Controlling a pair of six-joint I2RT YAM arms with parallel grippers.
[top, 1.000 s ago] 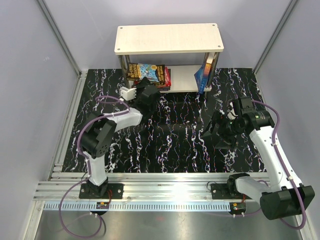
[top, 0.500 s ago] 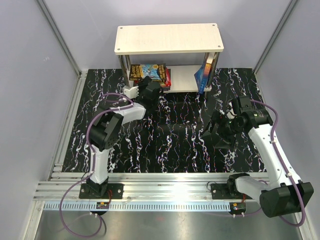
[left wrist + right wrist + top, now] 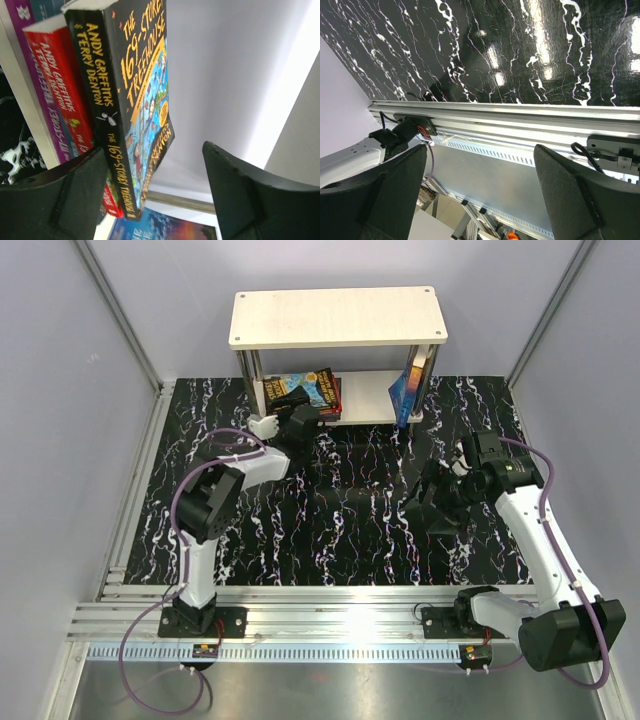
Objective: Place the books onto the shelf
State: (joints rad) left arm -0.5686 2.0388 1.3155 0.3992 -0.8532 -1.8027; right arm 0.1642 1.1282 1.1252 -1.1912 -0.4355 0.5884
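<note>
The shelf [image 3: 335, 315] stands at the back of the mat. On the left of its lower board [image 3: 370, 400] lies a stack of books: the dark "169-Storey Treehouse" book [image 3: 312, 386] [image 3: 135, 85] on top, a red one [image 3: 55, 85] under it, and a purple one [image 3: 22, 60] beneath. A blue book [image 3: 405, 390] [image 3: 165, 227] leans upright at the right post. My left gripper [image 3: 291, 400] [image 3: 155, 150] is open at the stack's front, its fingers either side of the dark book's corner, with a wide gap on the right. My right gripper [image 3: 440, 505] [image 3: 480, 150] hangs open and empty over the mat.
The black marbled mat [image 3: 340, 510] covers the table between the arms and the shelf. An aluminium rail [image 3: 330, 615] [image 3: 520, 120] runs along the near edge by the arm bases. Grey walls close in left, right and behind.
My left gripper has pushed in toward the lower board and opened, letting go of the dark book, which now lies on the stack. The right arm has barely shifted.
</note>
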